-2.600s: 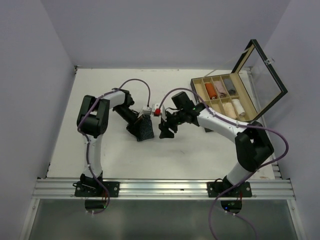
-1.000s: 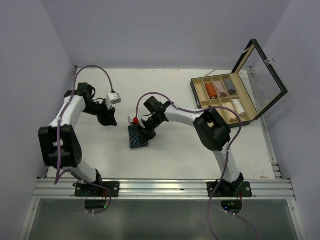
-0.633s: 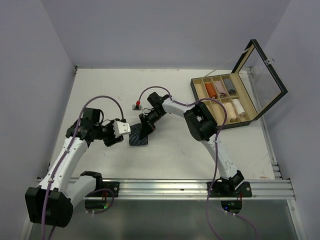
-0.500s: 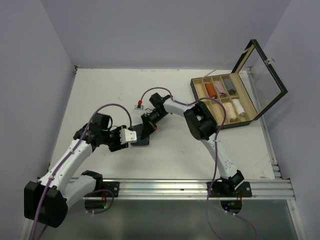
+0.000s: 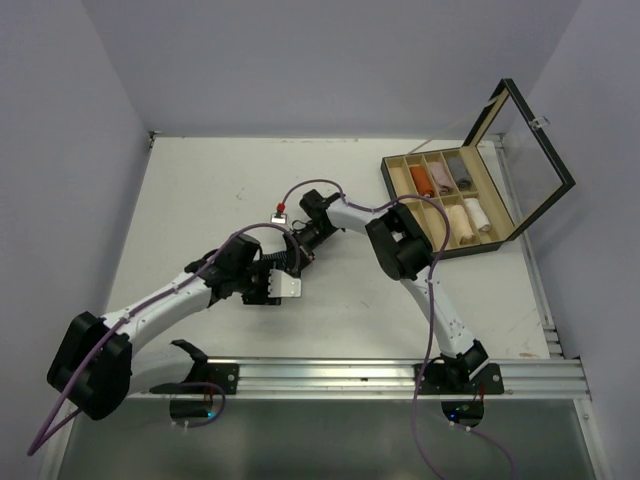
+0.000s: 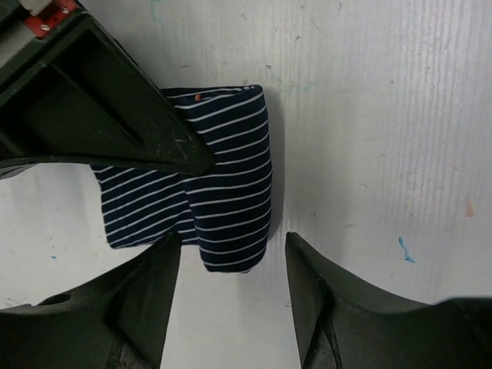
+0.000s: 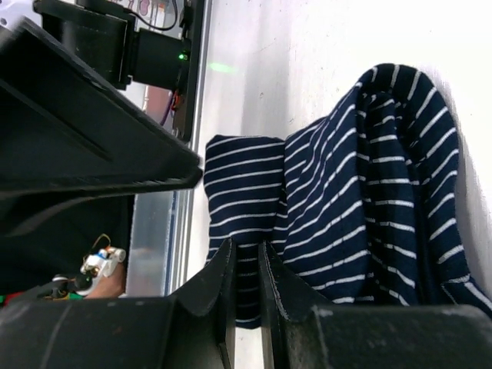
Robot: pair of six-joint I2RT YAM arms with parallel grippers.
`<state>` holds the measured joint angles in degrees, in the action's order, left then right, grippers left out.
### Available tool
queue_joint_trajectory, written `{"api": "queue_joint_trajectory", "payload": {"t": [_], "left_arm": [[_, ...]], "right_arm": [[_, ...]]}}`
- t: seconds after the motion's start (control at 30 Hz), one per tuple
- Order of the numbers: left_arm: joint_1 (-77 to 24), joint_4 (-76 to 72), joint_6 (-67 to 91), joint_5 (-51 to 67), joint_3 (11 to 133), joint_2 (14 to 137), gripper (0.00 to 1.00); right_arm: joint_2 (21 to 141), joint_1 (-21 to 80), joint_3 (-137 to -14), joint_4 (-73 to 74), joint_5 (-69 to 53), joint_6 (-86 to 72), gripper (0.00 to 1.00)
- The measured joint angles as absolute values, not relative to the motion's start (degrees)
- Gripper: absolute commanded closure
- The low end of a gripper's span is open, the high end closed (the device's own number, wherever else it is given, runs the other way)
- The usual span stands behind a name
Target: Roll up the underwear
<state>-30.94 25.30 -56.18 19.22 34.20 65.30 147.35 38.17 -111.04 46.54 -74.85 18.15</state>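
Note:
The navy underwear (image 6: 223,204) with thin pale stripes lies folded on the white table; in the top view it is mostly hidden under both grippers. My left gripper (image 6: 231,265) hovers open at the cloth's near folded end, one finger on each side, not touching it. My right gripper (image 7: 246,257) is shut on a fold of the underwear (image 7: 346,207), its narrow jaws pinching striped cloth. In the top view the left gripper (image 5: 278,283) and right gripper (image 5: 300,245) meet at the table's middle. The right finger (image 6: 100,100) crosses the left wrist view above the cloth.
A compartmented wooden box (image 5: 395,190) with its glass lid (image 5: 535,160) raised stands at the back right, rolled garments in its compartments. A metal rail (image 5: 330,375) runs along the near edge. Grey walls close in the left and right sides.
The left arm rose and shifted a little to the underwear's near end and its jaws opened wider. The right gripper moved down and across and closed on the cloth.

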Motion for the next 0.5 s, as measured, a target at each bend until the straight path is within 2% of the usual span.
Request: {"api": "queue_joint_trajectory", "payload": {"t": [0.1, 0.17, 0.2, 0.23, 0.27, 0.3, 0.33, 0.43, 0.5], "left_arm": [[-31.8, 23.0, -56.4, 18.1, 33.4, 68.5, 0.4], [-32.5, 21.5, -56.5, 17.3, 33.1, 70.7, 0.45], [-32.9, 20.9, -56.6, 16.9, 33.1, 72.1, 0.49], [-33.2, 20.0, -56.6, 16.4, 33.1, 73.5, 0.62], [-33.4, 19.1, -56.5, 15.8, 33.1, 74.8, 0.7], [-33.5, 18.9, -56.7, 15.6, 33.5, 75.8, 0.77], [-33.5, 19.2, -56.9, 15.6, 34.2, 76.6, 0.87], [-33.6, 22.2, -57.5, 15.8, 37.5, 79.4, 0.96], [-33.5, 23.9, -58.1, 16.3, 39.9, 81.6, 0.99]], "right_arm": [[147.4, 38.2, -110.8, 46.3, -75.0, 17.3, 1.0], [147.4, 38.2, -110.8, 46.2, -75.0, 17.0, 1.0], [147.4, 38.2, -110.8, 46.2, -75.0, 16.9, 1.0], [147.4, 38.2, -110.8, 46.3, -75.0, 16.8, 0.98], [147.5, 38.2, -110.8, 46.3, -75.0, 16.7, 0.95], [147.5, 38.2, -110.8, 46.3, -74.9, 16.6, 0.77], [147.5, 38.1, -110.7, 46.3, -74.8, 16.4, 0.7], [147.0, 37.4, -110.2, 46.4, -74.2, 15.8, 0.51], [145.5, 36.7, -109.3, 46.7, -73.4, 15.8, 0.45]]}}
